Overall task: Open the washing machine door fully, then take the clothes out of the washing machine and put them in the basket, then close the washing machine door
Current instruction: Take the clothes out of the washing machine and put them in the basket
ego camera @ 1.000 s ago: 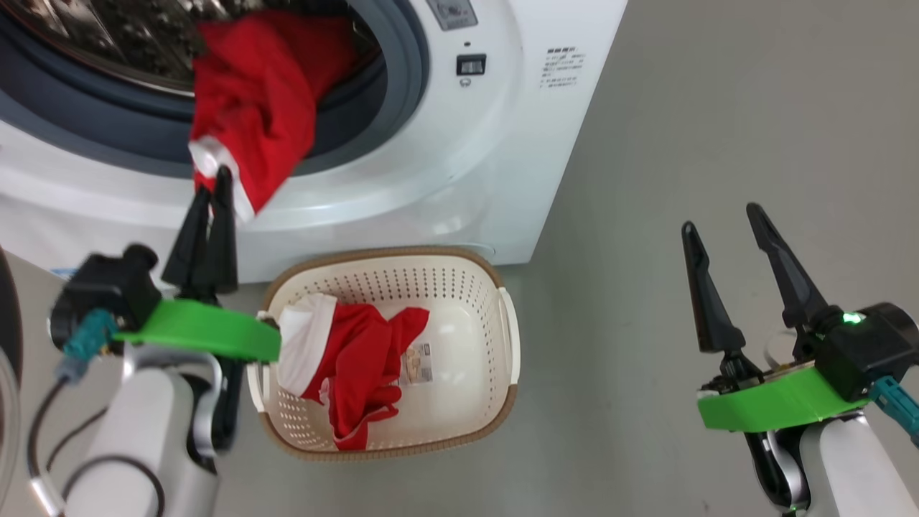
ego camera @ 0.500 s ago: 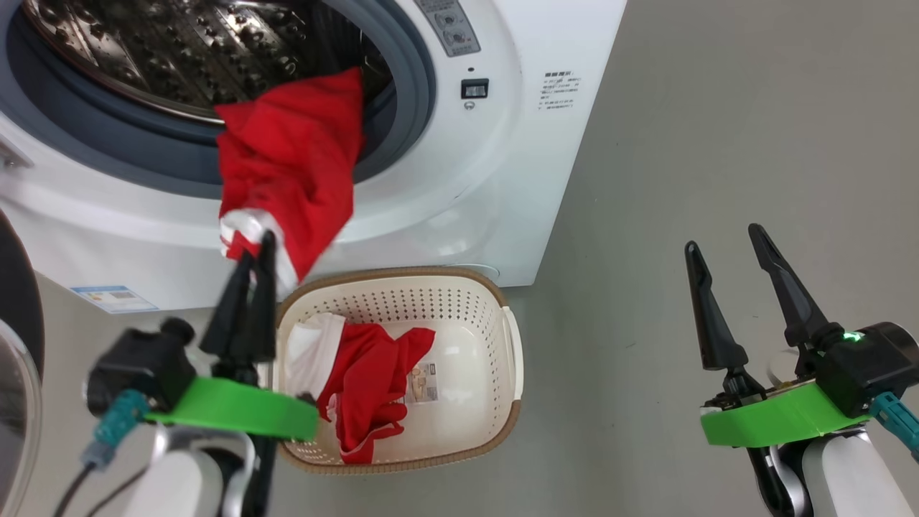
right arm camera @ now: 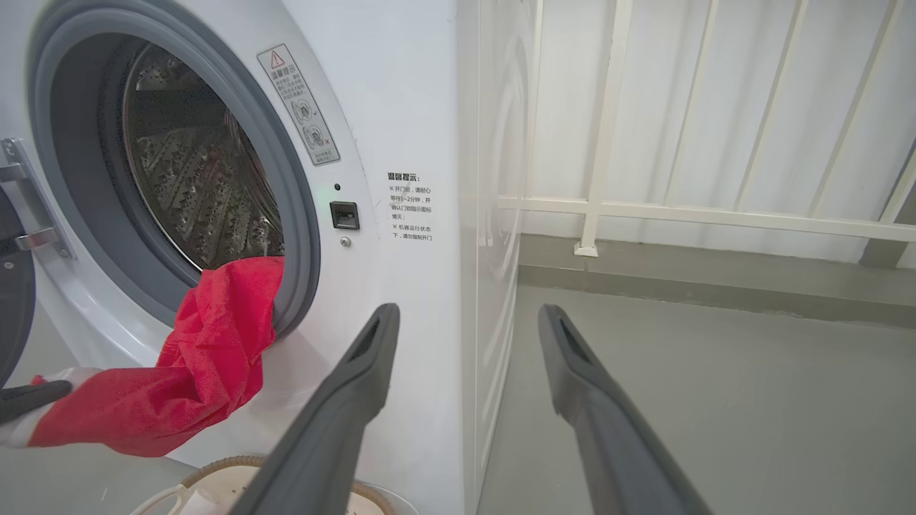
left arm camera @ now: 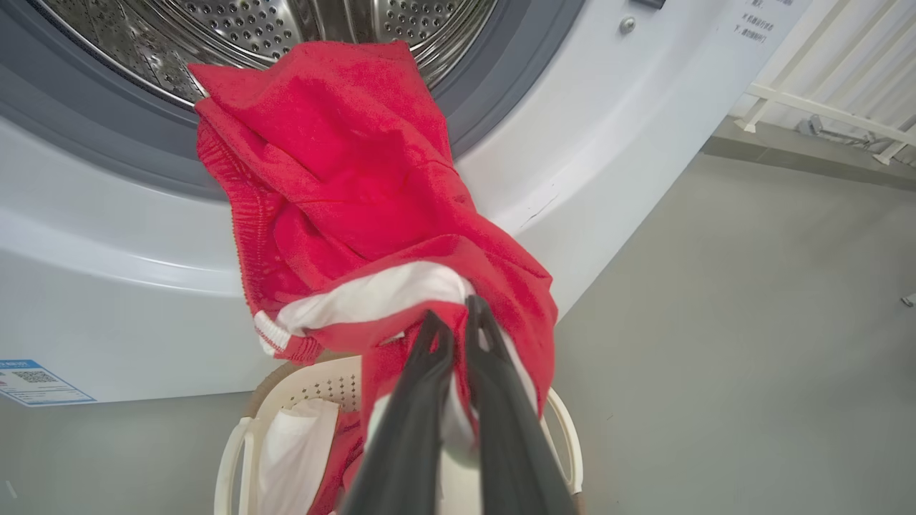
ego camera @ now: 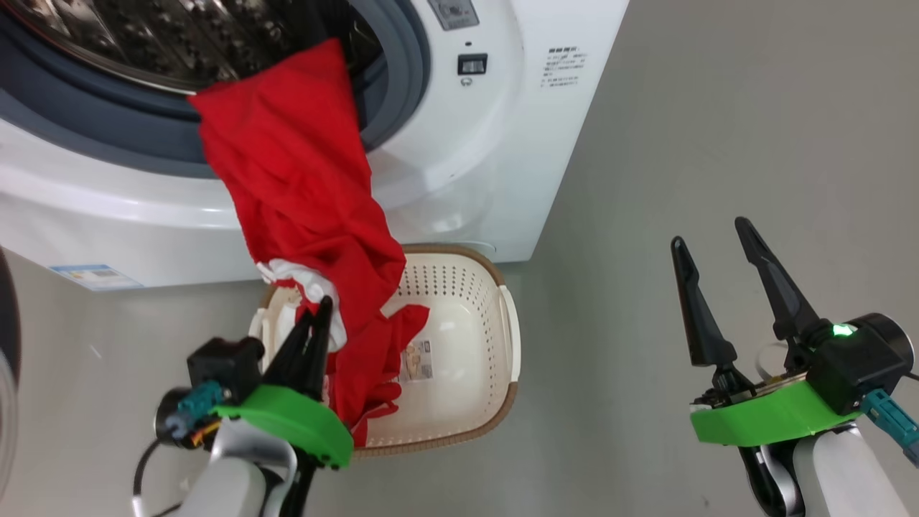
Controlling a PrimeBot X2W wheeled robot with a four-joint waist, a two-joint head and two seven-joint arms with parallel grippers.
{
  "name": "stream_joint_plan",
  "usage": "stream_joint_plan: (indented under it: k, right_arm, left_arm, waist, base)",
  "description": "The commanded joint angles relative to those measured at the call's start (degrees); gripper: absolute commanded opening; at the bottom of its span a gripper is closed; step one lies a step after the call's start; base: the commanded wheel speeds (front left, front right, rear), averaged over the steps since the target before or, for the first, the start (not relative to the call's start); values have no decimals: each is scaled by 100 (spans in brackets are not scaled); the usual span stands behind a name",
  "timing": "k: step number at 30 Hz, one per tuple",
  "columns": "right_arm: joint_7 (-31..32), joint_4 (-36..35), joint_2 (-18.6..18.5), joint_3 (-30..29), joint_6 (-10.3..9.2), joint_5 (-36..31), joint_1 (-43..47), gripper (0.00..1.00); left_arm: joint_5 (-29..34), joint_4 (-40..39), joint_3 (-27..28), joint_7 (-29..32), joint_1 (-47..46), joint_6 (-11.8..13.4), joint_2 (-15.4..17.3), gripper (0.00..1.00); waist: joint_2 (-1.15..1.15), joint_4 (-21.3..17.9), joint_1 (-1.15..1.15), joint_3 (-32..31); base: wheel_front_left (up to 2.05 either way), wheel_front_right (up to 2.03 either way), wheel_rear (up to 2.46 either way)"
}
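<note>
**Left gripper pinches red garment over the basket; right gripper wide and empty**

Start with the writing you can read. On the washing machine [ego camera: 502,143] front, right of the opening, a block of printed text [right arm camera: 409,207] carries the heading "温馨提示"; the lines under it are too small to make out. Above it, on the ring around the opening, sits a grey warning sticker [right arm camera: 299,104] with a red triangle at its top, its small print unreadable. A pale blue label [ego camera: 90,275] with a QR code sits low on the machine's front. A sticker [ego camera: 416,359] lies in the bottom of the basket [ego camera: 459,287], its print too fine to read.

Your left gripper [ego camera: 319,310] has its jaws drawn almost together, nipping the white band of a red garment [ego camera: 301,187]. That garment stretches from the steel drum [ego camera: 143,36], over the grey gasket [ego camera: 402,72], down to the fingers [left arm camera: 429,400] above the basket's left side. You cannot tell whether its hanging end touches the red-and-white garment in the basket [ego camera: 373,373].

Your right gripper [ego camera: 708,231] stands with its fingers spread wide, holding nothing, over bare grey floor [ego camera: 718,108], well apart from the basket.

The basket stands on the floor just beside the machine's front. The washing machine door [ego camera: 6,316] shows as a dark sliver at the left edge of the head view, swung away from the opening.
</note>
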Motion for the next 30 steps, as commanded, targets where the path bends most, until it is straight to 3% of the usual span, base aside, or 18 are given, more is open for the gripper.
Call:
stream_joint_plan:
  k: [1,17,30]
  right_arm:
    - [-36,-160,-15,137,26,-4,-135,100]
    - [-36,-272,-15,154,26,-106,-370,100]
    - [-36,-379,-15,149,26,-194,-532,100]
  left_arm:
    - [-24,13,169,-84,-222,-46,65,0]
    - [-233,3462,14,-469,-1518,-462,-196,0]
    - [-453,5013,-31,-714,-2080,-632,-306,0]
  waist:
    - [0,-43,0,106]
    - [0,-137,0,865]
    - [0,-161,0,1326]
  base:
    - [0,0,0]
    - [0,0,0]
    - [0,0,0]
